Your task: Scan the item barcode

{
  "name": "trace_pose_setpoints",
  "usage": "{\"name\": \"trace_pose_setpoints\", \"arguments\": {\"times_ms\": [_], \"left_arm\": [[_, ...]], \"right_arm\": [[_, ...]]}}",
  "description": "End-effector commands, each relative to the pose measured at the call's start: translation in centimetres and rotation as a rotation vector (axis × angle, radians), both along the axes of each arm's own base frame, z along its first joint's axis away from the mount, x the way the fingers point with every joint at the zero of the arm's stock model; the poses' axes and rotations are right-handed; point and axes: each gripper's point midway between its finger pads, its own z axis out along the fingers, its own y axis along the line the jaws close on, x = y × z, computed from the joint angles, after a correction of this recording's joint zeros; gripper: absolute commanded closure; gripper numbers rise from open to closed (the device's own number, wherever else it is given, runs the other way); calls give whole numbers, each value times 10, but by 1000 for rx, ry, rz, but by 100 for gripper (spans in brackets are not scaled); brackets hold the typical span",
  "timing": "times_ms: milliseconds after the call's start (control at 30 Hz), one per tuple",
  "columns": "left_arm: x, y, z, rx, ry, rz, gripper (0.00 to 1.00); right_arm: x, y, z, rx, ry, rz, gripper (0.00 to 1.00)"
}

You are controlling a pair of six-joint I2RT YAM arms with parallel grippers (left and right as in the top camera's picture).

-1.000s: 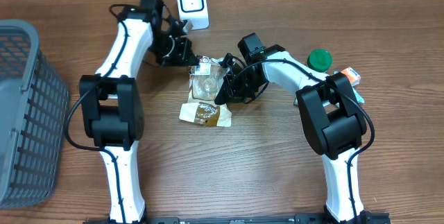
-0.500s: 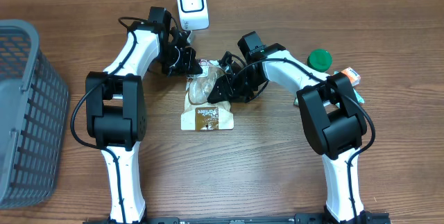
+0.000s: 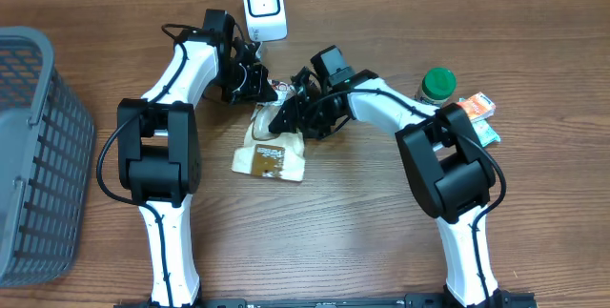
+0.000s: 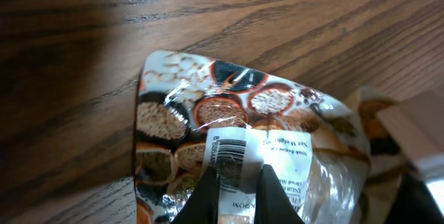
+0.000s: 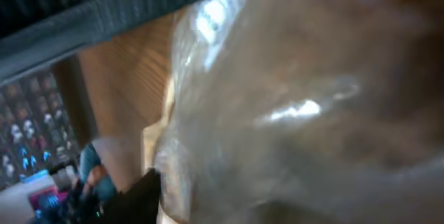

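From overhead, the snack bag (image 3: 271, 146) rests partly on the surface (image 3: 343, 222), with its upper end raised between the two arms, just in front of the scanner (image 3: 264, 7). The left arm's fingers (image 3: 255, 87) are at the bag's top end. The right arm's fingers (image 3: 289, 115) are against its side, and this view does not show whether they grasp it. No barcode is visible from here. To do the step well, the bag probably has to come off the surface and turn until the code squarely faces the scanner's window.

The left wrist view shows what the overhead view lacks. The left fingers are clenched on the bag at its white label (image 4: 267, 144), and the barcode (image 4: 229, 156) sits right at their tips under crinkled wrap. With the grip this close, the bars could be partly covered. Drawing the wrap flat and keeping the fingertips off the bars should help the scan.

The right wrist view is filled with blurred clear film (image 5: 291, 99) close to the lens. I cannot tell whether those fingers are released or clenched, and no code shows.
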Motion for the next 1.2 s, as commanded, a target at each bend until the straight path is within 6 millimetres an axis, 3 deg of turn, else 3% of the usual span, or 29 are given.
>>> {"name": "trace_pose_setpoints", "arguments": {"times_ms": [0, 167, 300, 467, 633, 700, 833, 900, 1000, 1167], "left_arm": [[-10, 4, -16, 36, 52, 15, 96], [-11, 6, -16, 38, 57, 18, 96], [-9, 21, -15, 98, 51, 36, 96], [5, 40, 39, 106, -29, 75, 96], [9, 72, 128, 106, -164, 139, 96], [0, 93, 168, 116, -220, 187, 89], [-17, 128, 201, 165, -254, 268, 77], [-25, 146, 206, 199, -247, 306, 64], [-30, 167, 203, 224, -222, 352, 53], [-35, 185, 202, 228, -201, 395, 27]], "right_arm": [[-3, -4, -24, -67, 44, -51, 67], [6, -15, -24, -68, 48, -79, 92], [9, -24, -23, -57, 25, -51, 96], [5, -30, -12, -29, -27, 29, 96], [-1, -33, 11, -9, -134, 142, 96], [-9, -34, 31, 25, -213, 234, 96], [-31, -34, 68, 121, -358, 425, 96], [-41, -36, 84, 151, -412, 490, 96], [-53, -41, 110, 173, -492, 560, 96], [-70, -51, 160, 185, -634, 623, 96]]}}
